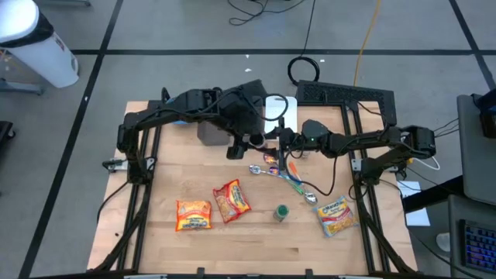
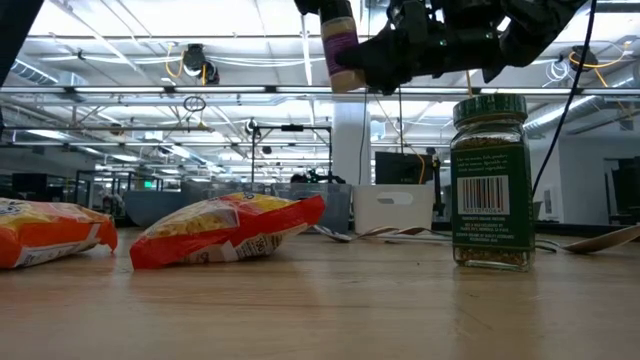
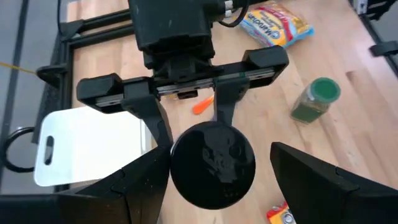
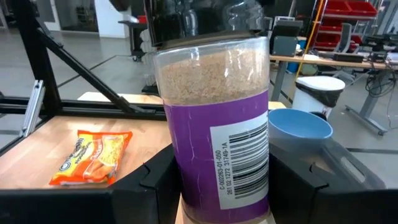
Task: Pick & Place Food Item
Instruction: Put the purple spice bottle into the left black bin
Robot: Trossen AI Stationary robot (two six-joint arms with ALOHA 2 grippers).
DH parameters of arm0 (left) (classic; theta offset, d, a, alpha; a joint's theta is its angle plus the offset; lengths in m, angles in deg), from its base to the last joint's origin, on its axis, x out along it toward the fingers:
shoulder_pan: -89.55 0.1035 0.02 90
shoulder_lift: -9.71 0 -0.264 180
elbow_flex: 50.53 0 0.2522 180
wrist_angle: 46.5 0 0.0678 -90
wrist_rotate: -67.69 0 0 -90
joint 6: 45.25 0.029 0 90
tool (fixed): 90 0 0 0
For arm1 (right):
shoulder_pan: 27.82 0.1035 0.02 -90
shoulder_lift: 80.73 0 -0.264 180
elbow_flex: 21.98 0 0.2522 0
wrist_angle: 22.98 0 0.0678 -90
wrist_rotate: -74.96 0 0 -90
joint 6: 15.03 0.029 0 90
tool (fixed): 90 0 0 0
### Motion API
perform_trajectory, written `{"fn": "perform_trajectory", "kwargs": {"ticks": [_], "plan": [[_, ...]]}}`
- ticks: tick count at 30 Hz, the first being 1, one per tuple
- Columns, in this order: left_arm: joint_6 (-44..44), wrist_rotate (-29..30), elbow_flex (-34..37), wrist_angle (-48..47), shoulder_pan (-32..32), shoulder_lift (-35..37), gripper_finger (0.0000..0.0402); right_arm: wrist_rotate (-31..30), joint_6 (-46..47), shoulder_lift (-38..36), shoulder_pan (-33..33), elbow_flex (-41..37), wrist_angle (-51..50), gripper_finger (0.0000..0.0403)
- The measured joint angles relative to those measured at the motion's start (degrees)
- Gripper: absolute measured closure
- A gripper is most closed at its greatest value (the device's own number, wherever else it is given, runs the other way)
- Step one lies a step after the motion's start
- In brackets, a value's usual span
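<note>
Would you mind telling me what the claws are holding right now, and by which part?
The right claw grips the purple-labelled clear plastic spice jar around its lower body. The left claw brackets its black lid; whether its fingers touch cannot be told.

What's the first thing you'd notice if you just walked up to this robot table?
Both end effectors meet in mid-air above the table's middle, around a purple-labelled jar with a black lid. The right end effector grips its body. Below, a green-lidded spice jar stands beside orange noodle packets.

Overhead, table-level and two close wrist views, all sharing the purple-labelled jar point(image 4: 217, 134)
</note>
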Motion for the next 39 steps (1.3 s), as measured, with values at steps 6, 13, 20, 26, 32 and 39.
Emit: {"fn": "perform_trajectory", "kwargs": {"ticks": [6,13,20,26,32,39], "plan": [[0.22,2.81,0.00,0.41,-0.42,0.01,0.0121,-0.22,0.02,0.00,-0.02,0.00,0.94,0.0227],[1.56,3.62,0.02,1.42,-0.39,0.01,0.0121,-0.26,0.24,-0.04,-0.02,0.03,2.29,0.0227],[1.75,5.62,0.02,1.97,-0.37,0.01,0.0121,-0.24,0.25,-0.04,-0.02,0.04,2.17,0.0227],[2.47,7.86,0.04,2.34,-0.44,0.03,0.0121,-0.24,0.31,-0.04,-0.04,0.04,3.43,0.0227],[3.15,7.90,0.04,2.66,-0.44,0.03,0.0132,-0.22,0.35,-0.04,-0.02,0.04,3.39,0.0227],[3.29,7.79,0.09,4.19,-0.44,0.03,0.0189,-0.24,0.42,-0.04,-0.04,0.04,3.52,0.0227]]}}
